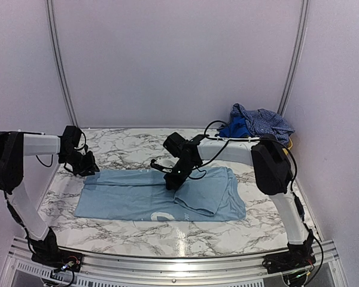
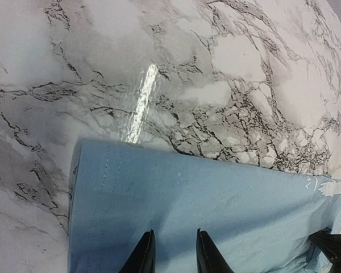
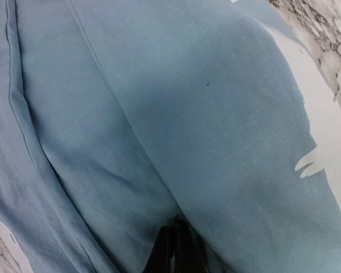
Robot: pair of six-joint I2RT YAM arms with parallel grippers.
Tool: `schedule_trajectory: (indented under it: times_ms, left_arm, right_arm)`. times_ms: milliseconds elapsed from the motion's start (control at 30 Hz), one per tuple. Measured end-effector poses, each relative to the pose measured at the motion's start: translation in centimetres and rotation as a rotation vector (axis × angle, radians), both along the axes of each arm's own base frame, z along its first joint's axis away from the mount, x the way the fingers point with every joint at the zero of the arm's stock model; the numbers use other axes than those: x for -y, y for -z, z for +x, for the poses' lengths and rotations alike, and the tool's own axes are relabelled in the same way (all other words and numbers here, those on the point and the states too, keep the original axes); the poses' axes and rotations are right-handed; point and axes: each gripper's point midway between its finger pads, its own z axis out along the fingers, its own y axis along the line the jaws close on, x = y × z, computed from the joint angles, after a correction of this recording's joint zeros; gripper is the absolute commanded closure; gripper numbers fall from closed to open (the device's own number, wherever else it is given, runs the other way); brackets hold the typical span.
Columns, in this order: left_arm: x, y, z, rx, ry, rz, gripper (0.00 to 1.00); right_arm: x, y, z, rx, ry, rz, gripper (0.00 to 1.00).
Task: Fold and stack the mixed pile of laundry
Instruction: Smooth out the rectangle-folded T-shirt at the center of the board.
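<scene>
Early days, I reckon. The sky-blue T-shirt [image 1: 125, 194] lies mid table [image 1: 131, 149], one side folded over. My right gripper [image 3: 175, 227] is pressed together on that fold, and my left gripper [image 2: 173, 244] is slightly spread over the hem. The check shirt [image 1: 263, 122] and royal-blue piece [image 1: 234, 128] sit heaped far right, unfolded.

Your T-shirt [image 1: 131, 194] lies flat on the middle of the table [image 1: 125, 149], between your two arms. Its right part is folded over and rests on top of the rest of it. Your left gripper [image 1: 90, 167] [image 2: 171, 236] sits over the T-shirt's far left corner, with bare table behind it. Your right gripper [image 1: 170, 182] [image 3: 175, 224] is down on the T-shirt near its middle, at the left edge of the folded part. A heap of clothes [image 1: 260, 122] sits in the far right corner, behind your right arm and well apart from the T-shirt.
</scene>
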Motion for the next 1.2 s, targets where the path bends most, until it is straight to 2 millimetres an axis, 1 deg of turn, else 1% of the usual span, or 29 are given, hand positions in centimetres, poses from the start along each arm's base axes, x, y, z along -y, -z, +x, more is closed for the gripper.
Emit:
schedule_trajectory:
  times_ms: [100,167,200,267,333,367,433,700,767,833,933,1067,1133,1200]
  left_arm:
    - [-0.2,0.5,-0.3,-0.014,-0.006,0.006,0.76]
    - [-0.4,1.4,-0.8,-0.037,-0.012,0.016,0.78]
    - [-0.5,1.9,-1.2,-0.054,-0.015,0.021,0.81]
    - [-0.6,3.0,-1.9,-0.088,-0.018,0.027,0.82]
    - [-0.6,3.3,-2.0,-0.090,-0.019,0.025,0.82]
    - [-0.7,3.3,-2.0,-0.089,-0.020,0.026,0.82]
    - [-0.7,3.3,-2.1,-0.084,-0.020,0.028,0.82]
    - [-1.0,3.2,-2.3,-0.070,-0.009,0.054,0.82]
    - [-1.1,3.2,-2.4,-0.071,-0.008,0.057,0.82]
    - [-1.1,3.1,-2.5,-0.072,-0.007,0.060,0.82]
    - [-1.2,3.0,-2.8,-0.078,-0.005,0.060,0.81]
    - [-1.5,1.9,-2.8,-0.057,-0.004,0.055,0.78]
    - [-1.4,0.8,-2.2,-0.028,0.011,0.054,0.78]
    - [-1.1,-0.6,-0.9,0.019,0.031,0.053,0.78]
  right_arm:
    - [0.5,0.1,-0.6,-0.013,-0.003,-0.008,1.00]
    - [0.5,0.1,-0.7,-0.015,-0.003,-0.008,1.00]
    - [0.4,0.0,-0.7,-0.017,-0.004,-0.006,0.98]
    - [0.4,0.0,-0.8,-0.023,-0.001,-0.004,0.90]
    - [0.4,-0.1,-0.9,-0.036,0.006,0.001,0.82]
    - [0.3,-0.3,-0.9,-0.041,0.008,0.005,0.80]
    - [-0.2,-1.1,-0.6,-0.041,0.021,0.025,0.78]
    - [-2.6,-5.8,2.4,0.010,0.100,0.155,0.77]
    - [-3.2,-6.2,2.9,0.016,0.114,0.175,0.77]
    - [-3.5,-5.6,3.3,0.012,0.128,0.178,0.78]
    - [-3.2,-3.5,3.1,-0.011,0.138,0.143,0.80]
    - [-1.4,0.1,1.4,-0.062,0.140,0.064,0.81]
    - [-0.9,0.0,0.9,-0.056,0.144,0.069,0.82]
    - [0.0,0.0,-0.1,-0.066,0.144,0.059,0.83]
